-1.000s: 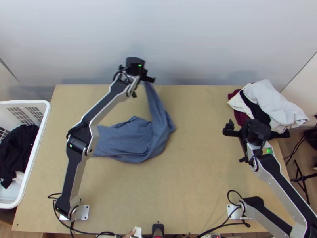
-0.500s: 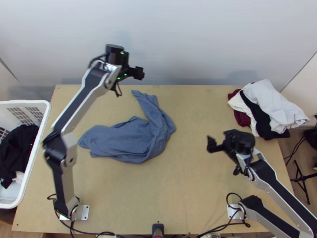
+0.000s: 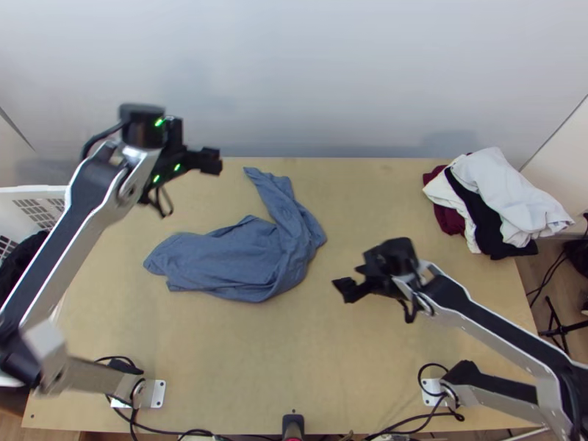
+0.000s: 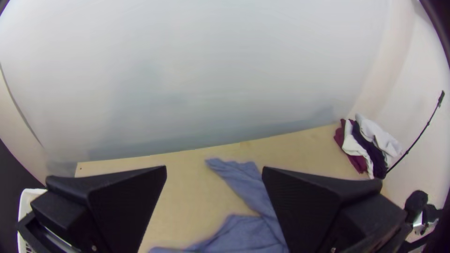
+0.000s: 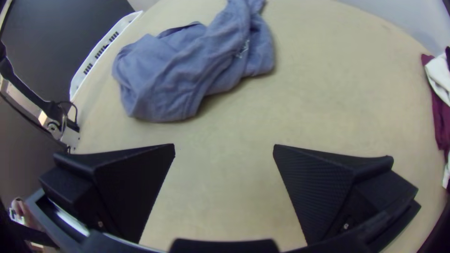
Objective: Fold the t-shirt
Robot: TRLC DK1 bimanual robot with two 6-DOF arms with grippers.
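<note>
My left gripper (image 3: 210, 161) is up at the far left of the table, away from the cloth. In its wrist view that left gripper (image 4: 214, 171) stands open with nothing between its fingers. The blue t-shirt (image 3: 246, 253) lies bunched left of the table's middle, one narrow strip of it stretching toward the far edge. To the right of the shirt and apart from it is my right gripper (image 3: 345, 288). The right wrist view shows this right gripper (image 5: 224, 149) open and holding nothing, with the shirt (image 5: 187, 65) beyond its fingers.
A pile of white, black and maroon clothes (image 3: 507, 198) rests on the table's far right corner. At the left edge stands a white basket (image 3: 33, 192) with dark cloth in it, partly behind the left arm. A pale wall (image 3: 331, 81) rises behind the table.
The left gripper has let go of the shirt's far strip, which dropped onto the table, and has moved left. The right gripper has moved left and slightly nearer the table's front, toward the shirt.
</note>
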